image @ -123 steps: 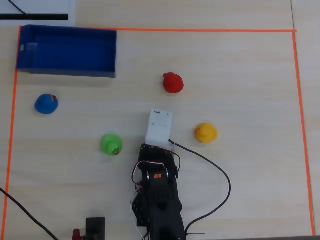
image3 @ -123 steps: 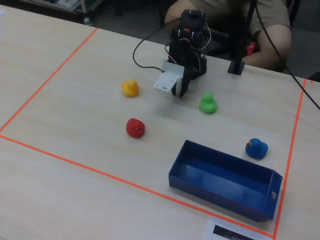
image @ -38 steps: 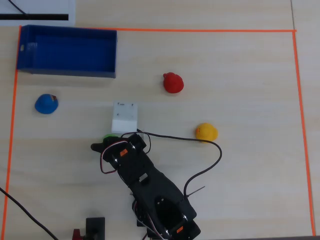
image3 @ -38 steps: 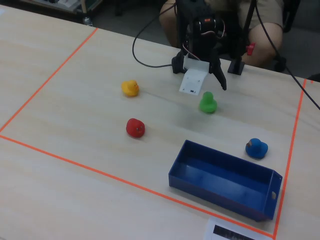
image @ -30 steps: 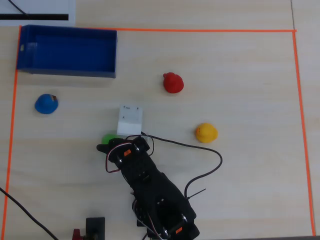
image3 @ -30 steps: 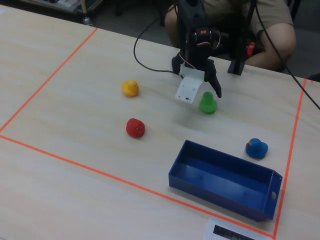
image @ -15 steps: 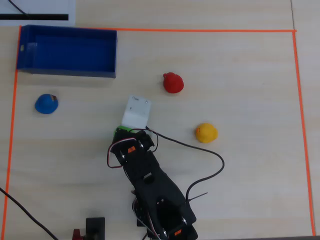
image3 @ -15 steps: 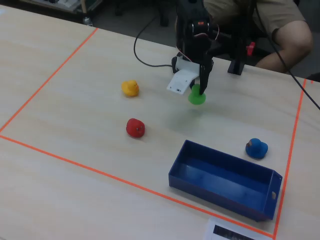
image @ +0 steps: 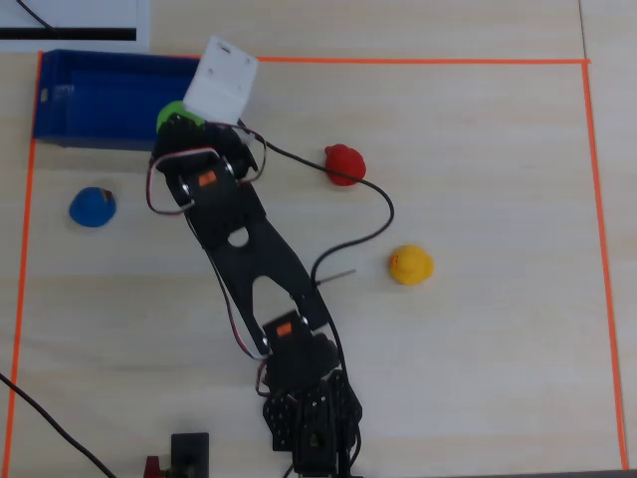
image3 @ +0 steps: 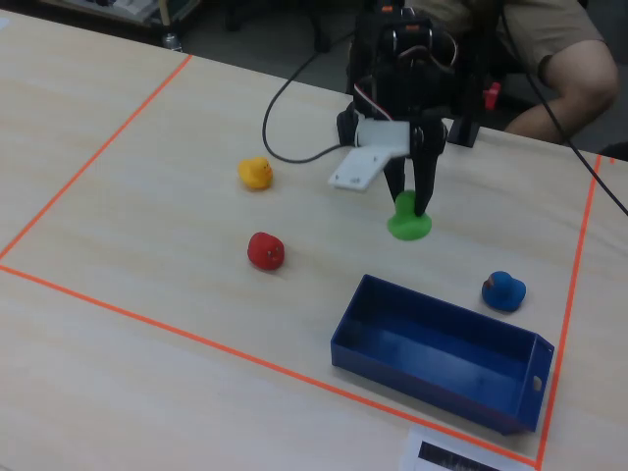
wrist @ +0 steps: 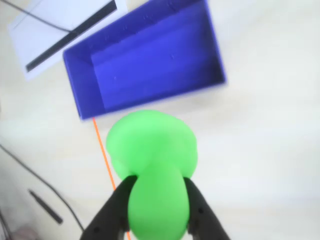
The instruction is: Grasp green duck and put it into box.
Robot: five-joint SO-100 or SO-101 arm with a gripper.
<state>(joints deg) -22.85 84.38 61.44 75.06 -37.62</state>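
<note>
The green duck (wrist: pixel 152 150) is clamped between my gripper's (wrist: pixel 159 182) two black fingers, which press on its sides. In the fixed view the gripper (image3: pixel 410 201) points down with the duck (image3: pixel 409 222) at its tips, well above the table. The dark blue box (wrist: pixel 150 65) lies just beyond the duck in the wrist view and holds nothing. In the overhead view the duck (image: pixel 175 114) shows at the box's (image: pixel 100 100) right end, mostly hidden by the arm and its white camera plate. In the fixed view the box (image3: pixel 442 353) is in front of the duck.
A blue duck (image: pixel 92 206) (image3: pixel 503 290), a red duck (image: pixel 344 164) (image3: pixel 266 250) and a yellow duck (image: pixel 410 265) (image3: pixel 255 173) sit on the table. Orange tape (image: pixel 418 61) borders the work area. A black cable (image: pixel 378 214) trails by the red duck. A person's leg (image3: pixel 559 59) is behind the robot.
</note>
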